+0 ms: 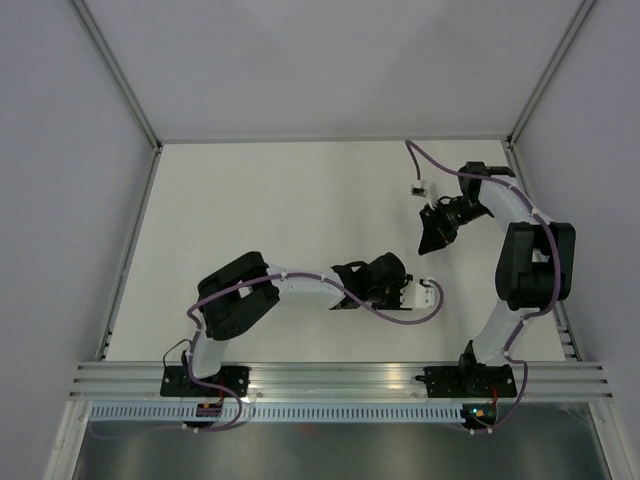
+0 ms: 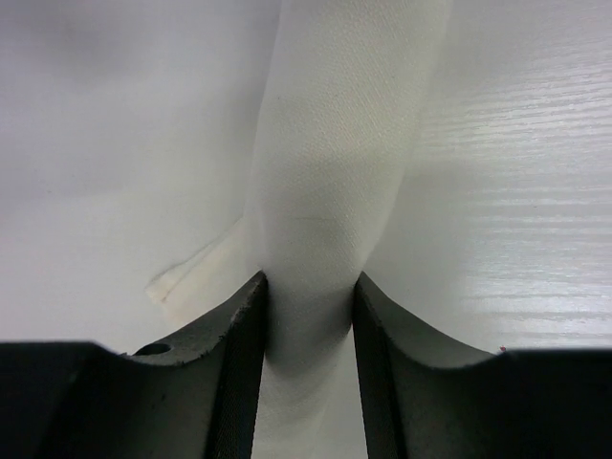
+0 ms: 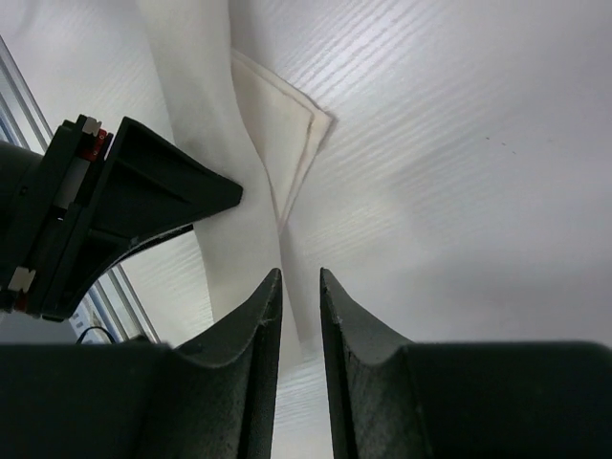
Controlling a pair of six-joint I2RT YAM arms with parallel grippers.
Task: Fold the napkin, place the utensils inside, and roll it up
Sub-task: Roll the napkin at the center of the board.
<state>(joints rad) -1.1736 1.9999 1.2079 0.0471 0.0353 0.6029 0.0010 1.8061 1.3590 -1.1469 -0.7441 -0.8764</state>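
Toward three o'clock on the counter [image 1: 250, 200], the napkin [image 2: 335, 172] is clamped, bunched in the left tool [image 2: 309, 282], with nothing in the right tool [image 3: 300, 277]. It is judged light and limp, best gripped at hemmed corners.

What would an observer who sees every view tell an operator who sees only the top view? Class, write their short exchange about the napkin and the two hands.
Operator: Is the left hand holding the napkin? From above, white on white hides it.
Observer: Yes. Its wrist view shows a bunched fold pinched between both fingers.
Operator: And the right hand?
Observer: Its wrist view shows nothing between its fingers; the napkin lies beyond them.
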